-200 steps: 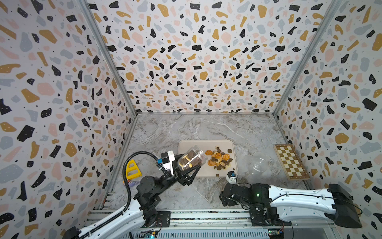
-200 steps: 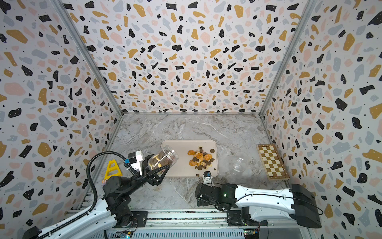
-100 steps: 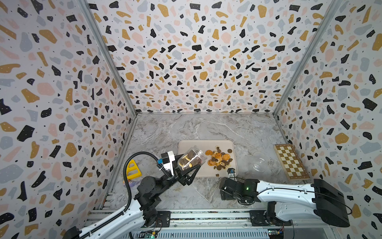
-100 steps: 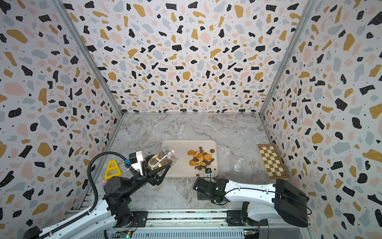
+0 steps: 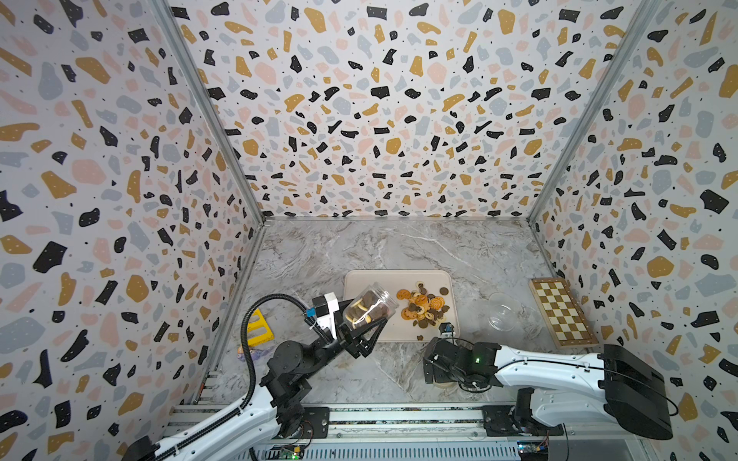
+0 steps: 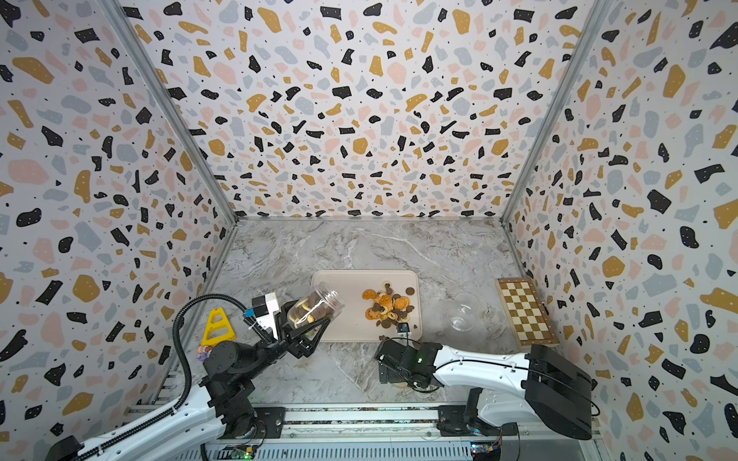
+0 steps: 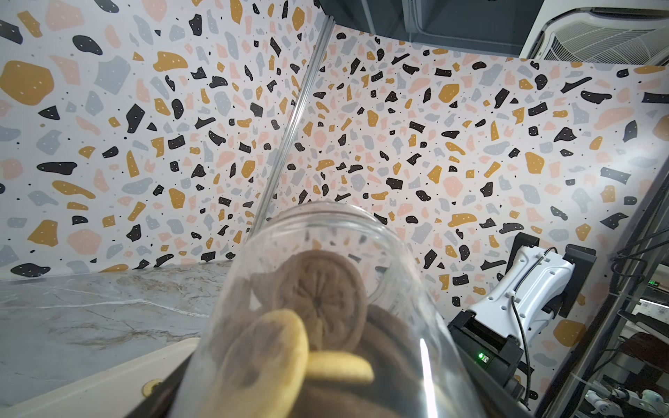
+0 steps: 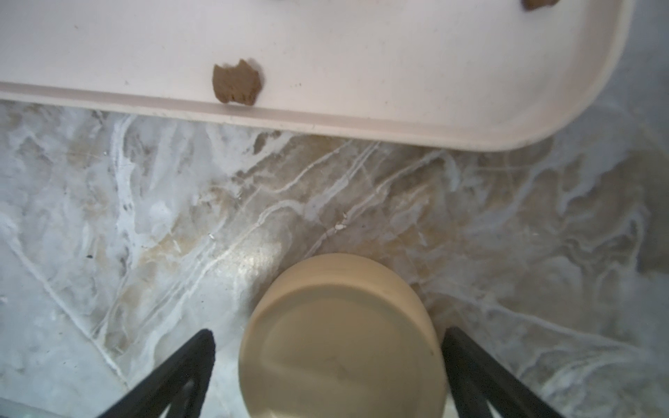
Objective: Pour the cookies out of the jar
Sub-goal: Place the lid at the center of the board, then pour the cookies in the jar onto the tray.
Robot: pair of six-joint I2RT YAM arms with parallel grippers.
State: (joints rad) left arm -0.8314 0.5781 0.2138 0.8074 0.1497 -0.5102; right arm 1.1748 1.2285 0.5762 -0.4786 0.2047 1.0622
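Observation:
A clear jar [image 5: 369, 307] hangs tilted over the left part of the cream tray [image 5: 399, 331], its mouth toward the tray's middle. My left gripper [image 5: 365, 321] is shut on the jar's body. Brown and yellow cookies [image 7: 318, 293] lie inside the jar [image 7: 325, 253], back from its mouth. A pile of cookies [image 5: 423, 305] lies on the right part of the tray [image 6: 351, 279]. My right gripper [image 8: 327, 336] stands open low over the table in front of the tray, its fingers on either side of a beige lid [image 8: 344, 362].
A glass bowl [image 5: 501, 313] and a chessboard [image 5: 563, 311] lie right of the tray. A yellow triangular frame [image 5: 259, 327] sits by the left wall. A broken cookie piece [image 8: 237, 85] lies at the tray's near rim [image 8: 325, 123].
The right arm has lowered its gripper a little in front of the tray. The left arm and the jar have not moved.

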